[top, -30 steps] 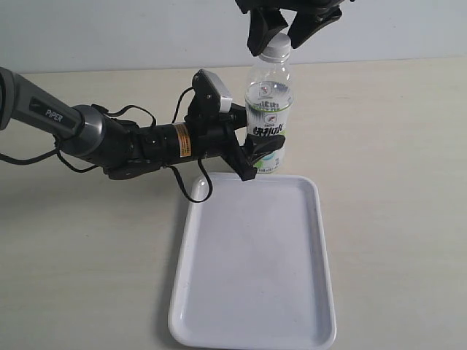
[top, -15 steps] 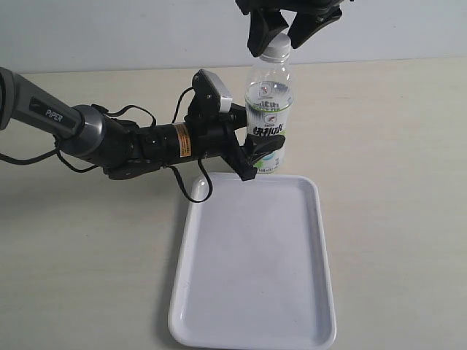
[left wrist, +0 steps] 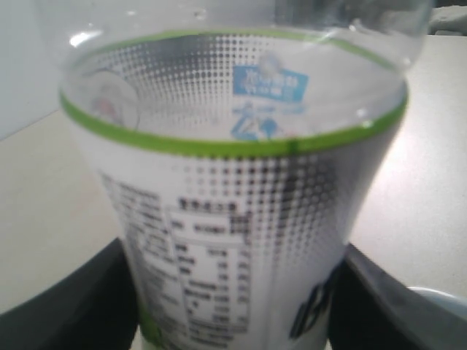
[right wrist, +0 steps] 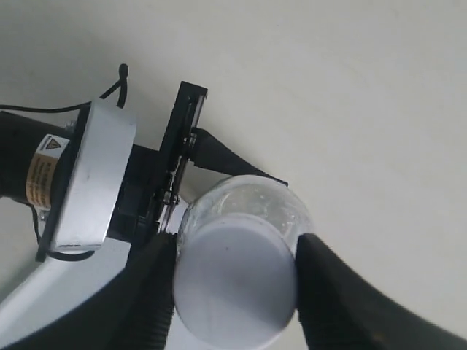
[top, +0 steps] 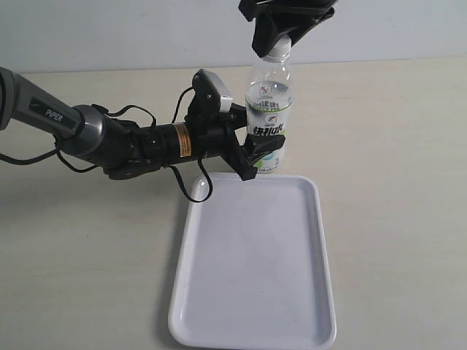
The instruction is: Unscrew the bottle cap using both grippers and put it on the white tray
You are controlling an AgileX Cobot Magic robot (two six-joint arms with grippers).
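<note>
The clear bottle [top: 268, 109] with its white and green label stands upright just behind the white tray [top: 252, 292]. My left gripper [top: 259, 154] is shut on its lower body; in the left wrist view the bottle [left wrist: 233, 182] fills the frame between the two black fingers [left wrist: 66, 306]. From above, my right gripper [top: 276, 38] is shut on the bottle cap, which it partly hides in the exterior view. In the right wrist view the white bottle cap [right wrist: 235, 273] sits on the neck, touched on both sides by the black fingers [right wrist: 142, 306].
The slim PIPER arm [top: 73, 127] with its cables lies low over the table on the left, reaching toward the bottle. A corner of the tray [right wrist: 44, 306] shows under the left wrist. Beige tabletop [top: 394, 182] spreads to the right.
The right gripper's fingers, spread around the cap before, have closed onto it and now partly cover it. The left gripper and bottle have not moved.
</note>
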